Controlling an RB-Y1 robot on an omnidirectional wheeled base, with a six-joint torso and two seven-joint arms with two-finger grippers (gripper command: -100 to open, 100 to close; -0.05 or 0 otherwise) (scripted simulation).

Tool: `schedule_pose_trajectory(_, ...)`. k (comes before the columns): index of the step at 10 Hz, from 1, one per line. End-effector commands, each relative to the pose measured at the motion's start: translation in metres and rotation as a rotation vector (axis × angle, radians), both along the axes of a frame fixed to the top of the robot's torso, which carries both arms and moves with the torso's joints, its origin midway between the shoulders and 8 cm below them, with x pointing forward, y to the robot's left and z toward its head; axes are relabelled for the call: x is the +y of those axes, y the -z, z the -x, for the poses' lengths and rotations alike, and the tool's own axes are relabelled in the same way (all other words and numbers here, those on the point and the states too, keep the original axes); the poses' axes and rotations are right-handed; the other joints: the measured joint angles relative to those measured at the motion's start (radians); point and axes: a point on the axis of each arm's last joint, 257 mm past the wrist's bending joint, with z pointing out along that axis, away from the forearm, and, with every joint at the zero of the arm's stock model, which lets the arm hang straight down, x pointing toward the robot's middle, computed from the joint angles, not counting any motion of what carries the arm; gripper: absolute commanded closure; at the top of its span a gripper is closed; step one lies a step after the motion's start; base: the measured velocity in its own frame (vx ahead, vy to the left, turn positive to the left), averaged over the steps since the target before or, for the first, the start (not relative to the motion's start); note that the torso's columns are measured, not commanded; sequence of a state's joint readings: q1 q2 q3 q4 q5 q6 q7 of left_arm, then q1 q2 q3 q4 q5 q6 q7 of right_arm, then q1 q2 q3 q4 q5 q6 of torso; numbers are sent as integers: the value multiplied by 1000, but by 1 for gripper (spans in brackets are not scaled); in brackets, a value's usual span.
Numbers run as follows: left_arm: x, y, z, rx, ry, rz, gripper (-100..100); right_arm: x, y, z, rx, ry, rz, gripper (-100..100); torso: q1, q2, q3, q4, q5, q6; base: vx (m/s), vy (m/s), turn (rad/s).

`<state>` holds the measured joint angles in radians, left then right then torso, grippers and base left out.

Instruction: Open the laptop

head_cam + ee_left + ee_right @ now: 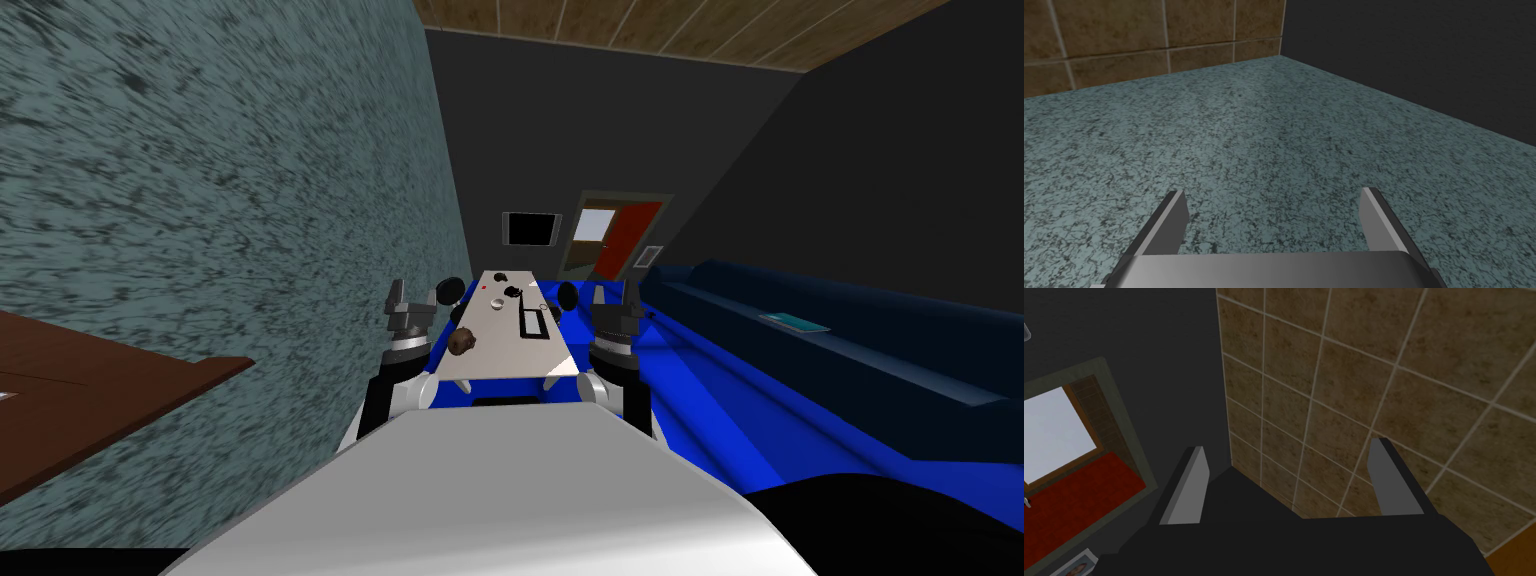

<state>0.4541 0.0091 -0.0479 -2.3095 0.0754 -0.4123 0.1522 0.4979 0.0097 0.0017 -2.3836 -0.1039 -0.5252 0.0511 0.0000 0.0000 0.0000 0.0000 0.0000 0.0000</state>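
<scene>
Laptop (533, 322) on table (495, 352), near right edge

**You face a long pale table (495, 345) that runs along a speckled teal wall (200, 180).**

On it you see the laptop (533, 322) lying flat near the middle, a brown lump (461, 342) by the left edge and small dark bits (512, 291) toward the far end. Your left gripper (412, 297) and right gripper (614, 297) stand raised at either side of the table. A dark blue sofa (850, 345) lines your right, and a black screen (530, 229) hangs beyond the table's far end.
</scene>
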Motion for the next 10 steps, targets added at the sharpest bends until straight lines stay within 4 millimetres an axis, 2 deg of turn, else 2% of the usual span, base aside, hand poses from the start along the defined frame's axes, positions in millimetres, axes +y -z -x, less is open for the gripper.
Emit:
schedule_pose_trajectory(1,0,0,0,0,0,0,0,0,0,0,0,0,0,0,0,40,-82,41,0,0,0,0,0)
schedule_pose_trajectory(9,0,0,0,0,0,0,0,0,0,0,0,0,0,0,0,618,-1234,617,0,0,0,0,0)
schedule_pose_trajectory(10,0,0,0,0,0,0,0,4,2,-4,9,-27,18,-100,0,691,-1382,691,0,0,5,1,12)
